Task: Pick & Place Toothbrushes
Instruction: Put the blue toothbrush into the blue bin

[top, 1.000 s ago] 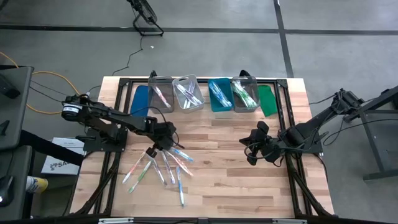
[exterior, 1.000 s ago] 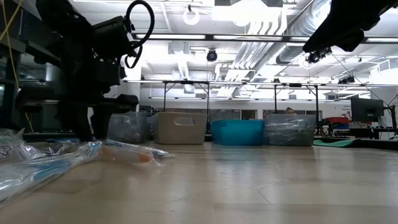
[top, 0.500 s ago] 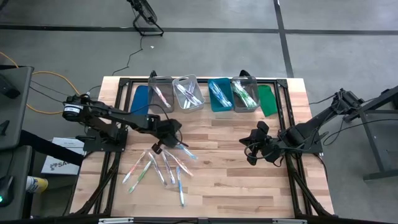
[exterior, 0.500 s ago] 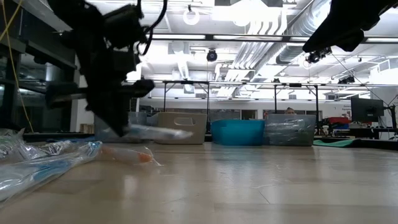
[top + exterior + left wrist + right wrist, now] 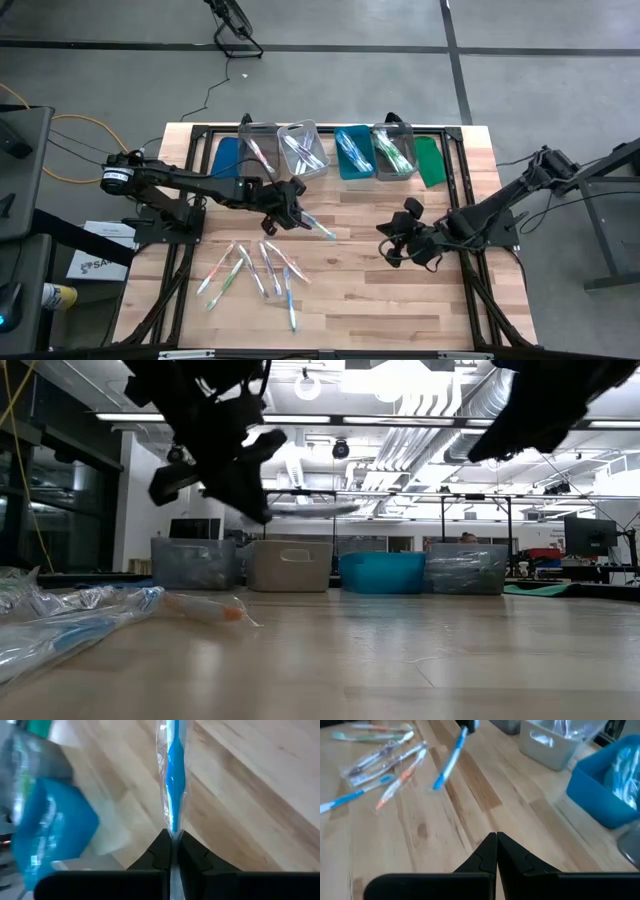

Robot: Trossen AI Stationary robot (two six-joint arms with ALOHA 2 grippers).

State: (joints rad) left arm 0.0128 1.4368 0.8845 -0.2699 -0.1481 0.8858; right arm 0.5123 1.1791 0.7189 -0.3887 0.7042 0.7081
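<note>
**Above the table's middle, a blue toothbrush in my left fingers**

Over the bare wood in front of the bins, my left gripper (image 5: 290,213) is clamped on one wrapped blue toothbrush (image 5: 318,227), which sticks out past the fingertips and hangs clear of the table. From overhead I see its place: between the bin row (image 5: 300,150) and the loose toothbrushes (image 5: 262,268) scattered on the wood. My left wrist view adds what that one cannot: the clear wrapper (image 5: 172,780) pinched between the closed fingers (image 5: 161,851), with the teal bin (image 5: 52,832) off to one side. From table height, the brush rides well above the surface. My right gripper (image 5: 393,243) waits closed and empty over the table's right half, and its wrist camera sees the held brush (image 5: 447,760) from afar
</note>
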